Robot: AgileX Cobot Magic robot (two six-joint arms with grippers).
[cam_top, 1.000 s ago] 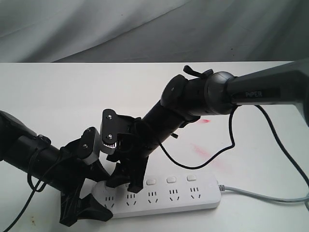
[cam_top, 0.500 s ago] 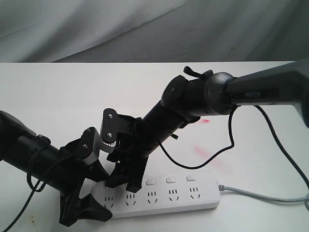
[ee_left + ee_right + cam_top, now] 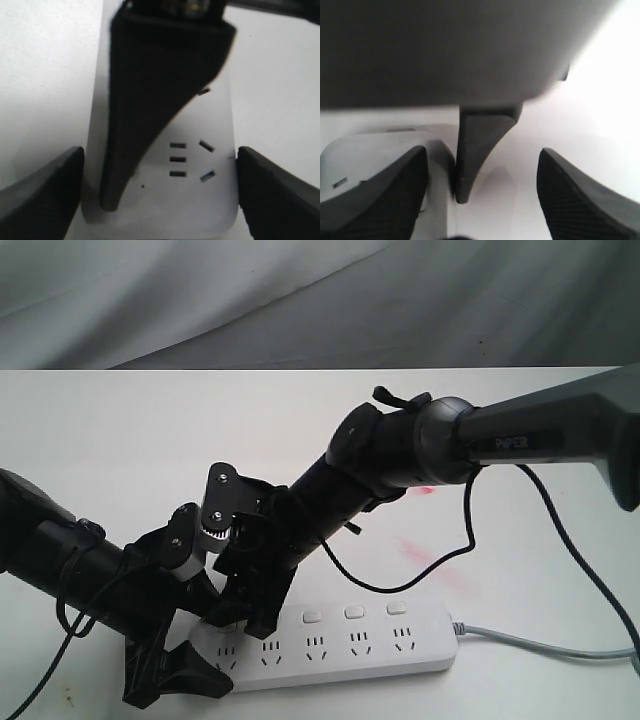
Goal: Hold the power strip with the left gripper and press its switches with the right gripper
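Table top [image 3: 120,440] lay white under the long power strip [image 3: 380,648]. At its end away from the cord [image 3: 540,645], the left gripper [image 3: 210,645] held it between two fingers. Over that end the right gripper [image 3: 245,620], fingers wide, pointed one tip down. Beside it sat three switches [image 3: 354,612].

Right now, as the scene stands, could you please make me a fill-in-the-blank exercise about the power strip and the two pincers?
1. The left pincer grips the power strip at the end opposite its grey ____.
2. The jaws of the right pincer stand ____.
3. In the exterior view, ____ switches show uncovered beside the right pincer.
4. The strip lies on a ____ table.

Missing words: cord; open; three; white.
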